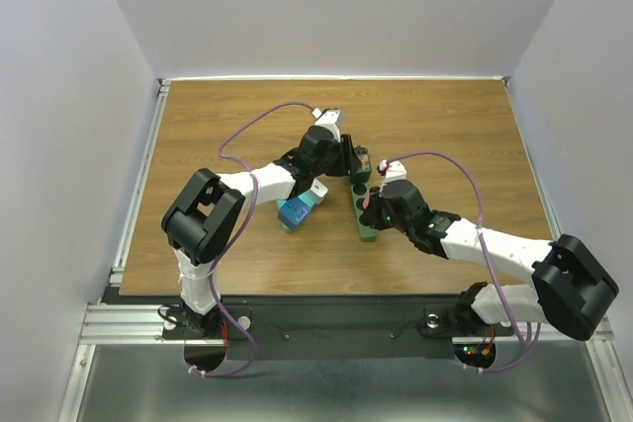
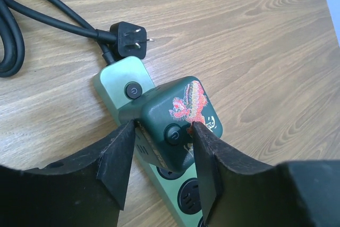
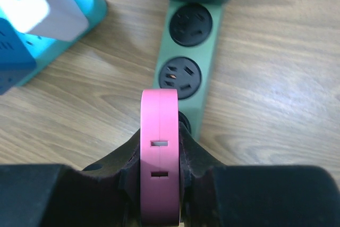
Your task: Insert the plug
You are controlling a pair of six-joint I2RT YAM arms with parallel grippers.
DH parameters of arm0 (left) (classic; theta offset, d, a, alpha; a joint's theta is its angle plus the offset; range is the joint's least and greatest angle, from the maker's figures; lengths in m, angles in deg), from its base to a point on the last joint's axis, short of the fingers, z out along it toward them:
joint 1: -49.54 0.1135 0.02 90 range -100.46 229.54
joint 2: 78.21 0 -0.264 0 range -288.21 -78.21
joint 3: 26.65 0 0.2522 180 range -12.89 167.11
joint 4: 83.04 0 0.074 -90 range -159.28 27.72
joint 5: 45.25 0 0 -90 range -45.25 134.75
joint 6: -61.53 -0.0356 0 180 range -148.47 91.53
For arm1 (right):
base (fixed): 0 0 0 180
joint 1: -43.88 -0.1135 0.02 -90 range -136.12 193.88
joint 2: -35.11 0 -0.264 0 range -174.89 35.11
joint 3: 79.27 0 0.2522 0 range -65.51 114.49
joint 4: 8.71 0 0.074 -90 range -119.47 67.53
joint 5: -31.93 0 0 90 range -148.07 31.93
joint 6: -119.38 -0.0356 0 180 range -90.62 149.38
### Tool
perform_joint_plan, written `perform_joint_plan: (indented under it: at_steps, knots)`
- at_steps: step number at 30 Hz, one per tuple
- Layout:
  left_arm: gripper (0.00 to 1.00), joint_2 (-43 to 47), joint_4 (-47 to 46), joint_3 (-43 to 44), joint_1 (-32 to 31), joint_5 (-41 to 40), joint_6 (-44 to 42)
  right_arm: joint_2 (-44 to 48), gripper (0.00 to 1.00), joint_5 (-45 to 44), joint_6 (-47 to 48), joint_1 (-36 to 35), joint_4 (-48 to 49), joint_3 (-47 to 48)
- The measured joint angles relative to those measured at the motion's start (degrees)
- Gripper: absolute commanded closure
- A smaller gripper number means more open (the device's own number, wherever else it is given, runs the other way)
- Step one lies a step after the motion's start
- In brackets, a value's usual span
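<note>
Two arms meet over the middle of the tabletop [image 1: 455, 126].

(a) Nearest the near edge, the right gripper [image 3: 159, 155] is clamped on a flat pink plug [image 3: 159, 126], held edge-up between its fingers. The plug sits over the near end of the green power strip [image 3: 209, 95] and partly covers a socket there. Whether it touches the strip cannot be told.

(b) Beyond it, two black sockets [image 3: 180, 76] on the strip stand free.

(c) To the left, just beside the strip, lies a teal strip [image 3: 90, 9]. It carries a white adapter [image 3: 37, 3] and a blue block [image 3: 13, 57].

(d) At the far end of the green strip sits a dark green adapter [image 2: 175, 115] bearing a red dragon sticker. The left gripper [image 2: 163, 134] is narrowed over it. Its fingers [image 2: 117, 158] are part open in front of the adapter.

(e) Farther on is the strip's round switch [image 2: 132, 90]. Past the strip's far end a black wall plug [image 2: 129, 37] lies on the wood, prongs bare. Its black cord [image 2: 48, 6] curls toward the far left corner.
</note>
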Motion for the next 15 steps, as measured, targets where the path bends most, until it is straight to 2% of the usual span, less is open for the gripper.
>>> perform_joint_plan:
  at_steps: [4,15]
  knots:
    - [0.41,0.0,-1.05,-0.57,0.04,0.35,0.26,-0.55,1.0,-1.46,0.24,-1.62,2.99,0.0]
    - [0.41,0.15,-1.95,-1.38,0.26,0.57,0.37,-5.57,1.0,-5.33,1.36,-3.56,5.81,0.04]
